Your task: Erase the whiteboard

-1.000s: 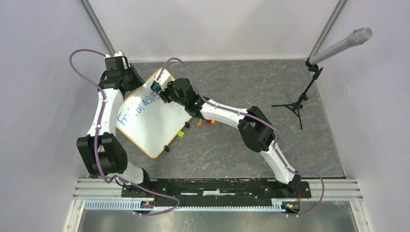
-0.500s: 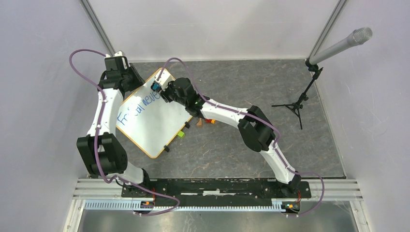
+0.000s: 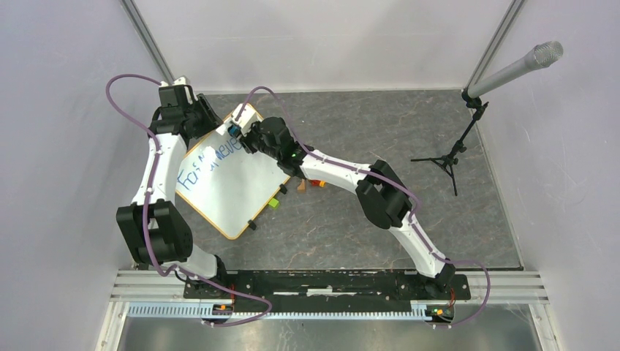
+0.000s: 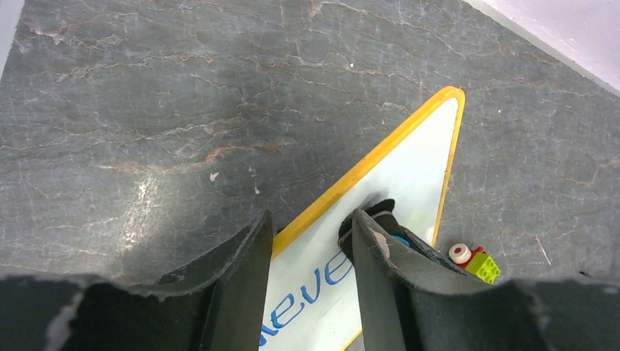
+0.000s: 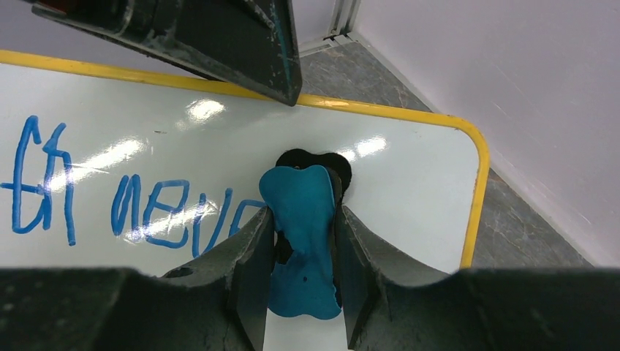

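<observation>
- Top external view: we list the whiteboard (image 3: 230,183) propped up at a slant on the grey stone-patterned table (image 3: 380,131). It is in the left half, turned diagonally, with one rounded corner toward the far wall.
- Blue handwriting (image 3: 208,162) runs along the board's left side. The near part of the surface is plain white.
- Small black clips (image 3: 252,224) sit on the board's near right edge.
- We place the left gripper (image 3: 207,124) over the board's far left edge.
- Left wrist view: the left gripper (image 4: 311,227) has its fingers apart with nothing clasped between them. The board's yellow rim (image 4: 351,179) runs through the gap below. We cannot tell whether the fingers touch the board.
- The right gripper (image 3: 237,131) is at the board's far corner, just beside the left one.
- Right wrist view: the right gripper (image 5: 303,212) is closed on a blue pad (image 5: 301,241), one finger pressing each side. The pad's far end meets the white surface just past the last written letters, with a dark edge around it.
- Small coloured bricks (image 3: 273,203) lie on the table just off the board's right edge.
- A microphone (image 3: 512,69) on a black tripod stands at the far right, well apart from the board.
</observation>
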You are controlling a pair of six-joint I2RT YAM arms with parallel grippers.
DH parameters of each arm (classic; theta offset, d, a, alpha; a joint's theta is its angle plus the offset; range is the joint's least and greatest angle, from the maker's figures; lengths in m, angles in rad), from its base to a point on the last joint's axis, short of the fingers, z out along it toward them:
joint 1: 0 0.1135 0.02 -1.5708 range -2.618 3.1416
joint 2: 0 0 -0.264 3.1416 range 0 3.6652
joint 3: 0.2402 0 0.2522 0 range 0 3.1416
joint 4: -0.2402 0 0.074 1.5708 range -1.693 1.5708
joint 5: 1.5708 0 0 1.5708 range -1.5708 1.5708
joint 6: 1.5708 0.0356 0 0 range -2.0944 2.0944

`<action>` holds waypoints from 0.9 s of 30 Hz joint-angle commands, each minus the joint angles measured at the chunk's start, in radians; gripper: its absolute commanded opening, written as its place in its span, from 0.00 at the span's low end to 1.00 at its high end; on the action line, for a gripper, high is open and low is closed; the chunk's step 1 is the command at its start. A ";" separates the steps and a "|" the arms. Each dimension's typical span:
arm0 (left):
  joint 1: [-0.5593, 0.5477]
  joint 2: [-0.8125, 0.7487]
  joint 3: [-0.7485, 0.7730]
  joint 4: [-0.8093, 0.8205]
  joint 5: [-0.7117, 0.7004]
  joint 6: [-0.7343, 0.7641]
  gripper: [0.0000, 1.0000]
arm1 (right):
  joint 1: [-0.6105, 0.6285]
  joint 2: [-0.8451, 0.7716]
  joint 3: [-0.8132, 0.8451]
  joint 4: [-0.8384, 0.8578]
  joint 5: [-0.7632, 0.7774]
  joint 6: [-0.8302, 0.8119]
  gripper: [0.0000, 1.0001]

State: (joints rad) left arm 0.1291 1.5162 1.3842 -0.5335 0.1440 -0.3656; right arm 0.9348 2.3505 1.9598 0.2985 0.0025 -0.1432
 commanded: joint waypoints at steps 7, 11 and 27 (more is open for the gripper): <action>0.006 0.034 0.004 -0.010 0.056 -0.006 0.52 | -0.002 -0.004 0.002 0.038 0.042 0.006 0.37; 0.006 0.036 0.005 -0.010 0.062 -0.006 0.52 | -0.006 -0.021 -0.027 0.039 0.065 -0.001 0.36; 0.006 0.025 0.003 -0.010 0.062 -0.006 0.53 | -0.011 -0.046 -0.038 0.077 0.029 -0.004 0.48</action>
State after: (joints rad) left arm 0.1360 1.5337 1.3842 -0.5186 0.1688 -0.3653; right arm 0.9287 2.3501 1.9015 0.3508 0.0380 -0.1440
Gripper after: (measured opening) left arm 0.527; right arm 0.475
